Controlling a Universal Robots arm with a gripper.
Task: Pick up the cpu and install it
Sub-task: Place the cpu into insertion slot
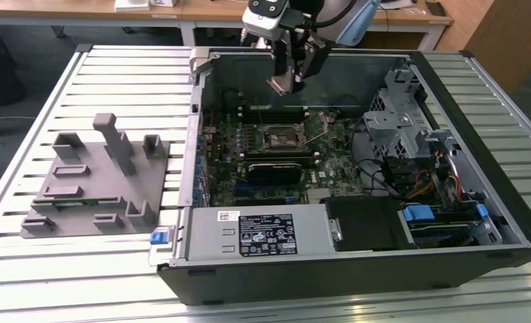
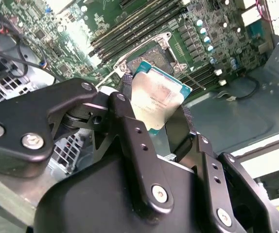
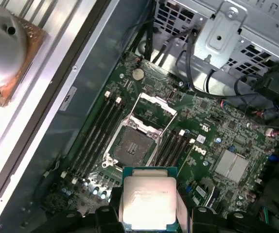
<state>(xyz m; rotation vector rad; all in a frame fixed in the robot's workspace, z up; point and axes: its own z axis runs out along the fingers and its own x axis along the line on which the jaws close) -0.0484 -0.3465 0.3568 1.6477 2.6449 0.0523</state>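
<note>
1. We see a slatted metal table [image 1: 31, 269] carrying an open computer case [image 1: 355, 276] that lies on its side.
2. On the table, towards the exterior view's left of the case and apart from it, a grey plastic fixture [image 1: 95, 182] sits with its posts and pockets facing up.
3. Inside the case, the green motherboard [image 1: 337, 145] covers the floor. A power supply [image 1: 256, 232] lies along the near wall, and a metal drive cage [image 1: 400, 128] stands at the exterior view's right.
4. The arm's gripper [image 1: 288, 84] hangs above the motherboard, over the far part of the case. In both wrist views we see its black fingers [image 2: 125, 111] clamped on opposite edges of the cpu.
5. The processor socket [image 3: 132, 145] sits near the middle of the board between rows of memory slots [image 3: 98, 131]. Its metal load plate [image 3: 154, 104] is swung up, and the square bed of contacts is bare.
6. The cpu [image 3: 147, 201] is held in the air between the fingers, its pale silvery top towards the cameras and its green rim showing. It is well clear of the socket and touches nothing on the board.
</note>
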